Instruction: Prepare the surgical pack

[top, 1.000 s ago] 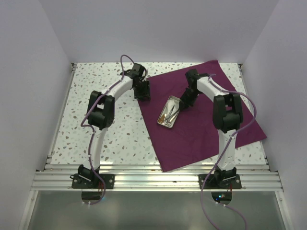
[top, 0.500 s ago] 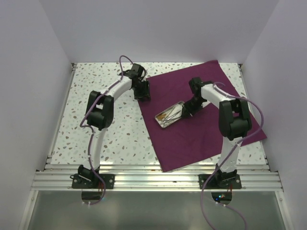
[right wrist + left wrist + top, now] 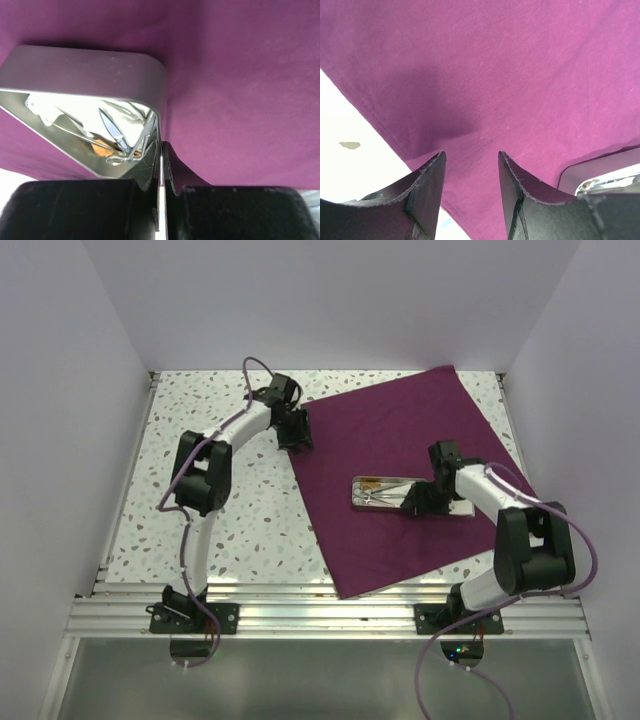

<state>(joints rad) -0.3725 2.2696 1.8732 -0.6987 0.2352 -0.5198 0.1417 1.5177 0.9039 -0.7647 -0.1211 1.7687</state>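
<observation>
The plum-purple cloth [image 3: 400, 455] lies flat and unfolded across the right half of the table. A small steel tray [image 3: 385, 492] sits on it, lengthwise left to right. It holds scissors-like instruments [image 3: 115, 132], white pads [image 3: 42, 107] and something orange [image 3: 102, 146]. My right gripper [image 3: 420, 502] is shut on the tray's rim [image 3: 161, 150], one finger inside and one outside. My left gripper [image 3: 293, 433] is open, low over the cloth's left edge [image 3: 470, 125], with nothing between its fingers. The tray's corner [image 3: 600, 172] shows at the lower right of the left wrist view.
The speckled white tabletop [image 3: 200, 490] shows left of the cloth. White walls close in the table on three sides. A metal rail [image 3: 320, 615] runs along the near edge by the arm bases.
My right gripper has dragged the tray towards the near right and turned it from slanted to lying left to right. The left gripper has stayed at the cloth's left edge.
</observation>
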